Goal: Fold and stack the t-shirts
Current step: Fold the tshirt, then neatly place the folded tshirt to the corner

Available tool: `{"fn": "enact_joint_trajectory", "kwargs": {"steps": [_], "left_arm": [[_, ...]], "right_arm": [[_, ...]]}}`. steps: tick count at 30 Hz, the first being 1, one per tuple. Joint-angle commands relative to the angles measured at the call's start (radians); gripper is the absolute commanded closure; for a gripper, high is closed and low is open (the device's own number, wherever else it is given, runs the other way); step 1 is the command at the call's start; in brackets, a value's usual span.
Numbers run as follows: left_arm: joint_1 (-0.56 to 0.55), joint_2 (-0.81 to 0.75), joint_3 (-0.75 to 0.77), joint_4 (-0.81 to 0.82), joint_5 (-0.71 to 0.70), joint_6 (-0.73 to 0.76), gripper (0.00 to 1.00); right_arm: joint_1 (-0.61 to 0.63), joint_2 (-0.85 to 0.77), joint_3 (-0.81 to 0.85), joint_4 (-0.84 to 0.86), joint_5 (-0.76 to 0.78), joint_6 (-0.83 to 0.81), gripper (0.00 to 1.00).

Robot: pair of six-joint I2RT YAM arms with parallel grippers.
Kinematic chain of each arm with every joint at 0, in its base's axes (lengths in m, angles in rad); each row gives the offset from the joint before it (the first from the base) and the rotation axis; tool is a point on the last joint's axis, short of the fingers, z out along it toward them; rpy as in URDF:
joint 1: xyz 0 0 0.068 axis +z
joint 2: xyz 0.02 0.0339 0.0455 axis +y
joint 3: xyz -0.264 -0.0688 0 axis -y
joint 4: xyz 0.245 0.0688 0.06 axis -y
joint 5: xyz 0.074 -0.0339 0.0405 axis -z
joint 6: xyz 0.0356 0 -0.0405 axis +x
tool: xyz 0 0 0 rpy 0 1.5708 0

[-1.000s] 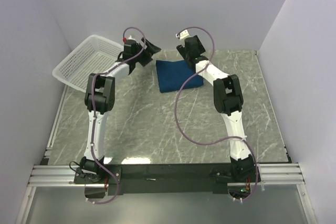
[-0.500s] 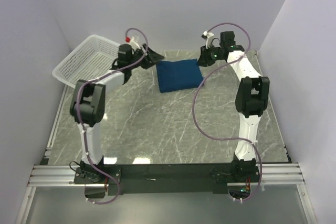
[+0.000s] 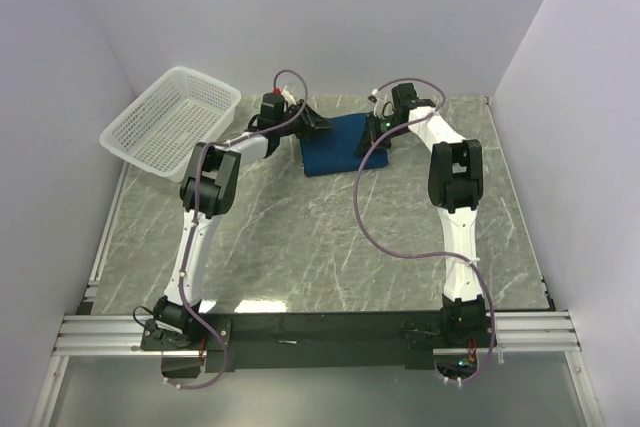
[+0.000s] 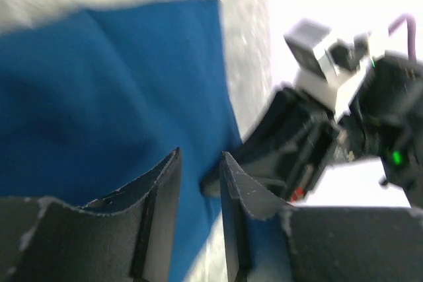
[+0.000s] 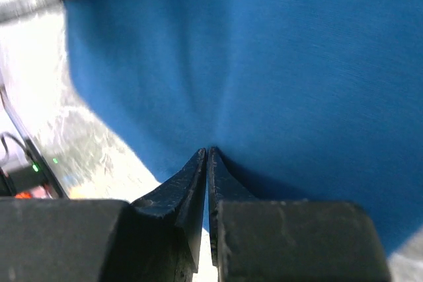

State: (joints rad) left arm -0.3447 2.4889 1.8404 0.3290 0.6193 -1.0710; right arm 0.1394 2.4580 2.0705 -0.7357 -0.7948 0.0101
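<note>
One folded dark blue t-shirt (image 3: 335, 150) lies at the far middle of the table, its print hidden. My left gripper (image 3: 318, 127) hovers over the shirt's left far edge. In the left wrist view its jaws (image 4: 199, 160) stand a narrow gap apart, with blue cloth (image 4: 99, 97) and table showing through. My right gripper (image 3: 378, 133) is at the shirt's right edge. Seen from the right wrist, its fingertips (image 5: 207, 152) are pressed together on the cloth (image 5: 277, 64), and creases fan out from the pinch.
A white mesh basket (image 3: 170, 117) stands tilted at the far left corner. The grey marble table (image 3: 300, 237) stretches toward the arm bases. Pale walls close in on the back and both sides. The right gripper's body (image 4: 297, 150) shows close by in the left wrist view.
Both grippers came inward onto the shirt's edges from the back corners. Both sets of jaws narrowed, the right pair closing on the cloth.
</note>
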Motion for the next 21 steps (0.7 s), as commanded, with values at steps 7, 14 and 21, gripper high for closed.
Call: {"fn": "enact_joint_trajectory", "kwargs": {"steps": [7,14,21], "left_arm": [[0.068,0.079,0.095,-0.068,-0.242,-0.084,0.62],[0.096,0.054,0.111,-0.15,-0.352,-0.063,0.63],[0.105,-0.011,0.135,-0.186,-0.374,0.005,0.58]], "right_arm": [[-0.012,0.015,0.05,-0.014,0.131,0.134,0.89],[-0.018,0.002,0.033,-0.016,0.132,0.126,0.89],[-0.032,-0.025,0.011,-0.024,0.146,0.088,0.85]]}}
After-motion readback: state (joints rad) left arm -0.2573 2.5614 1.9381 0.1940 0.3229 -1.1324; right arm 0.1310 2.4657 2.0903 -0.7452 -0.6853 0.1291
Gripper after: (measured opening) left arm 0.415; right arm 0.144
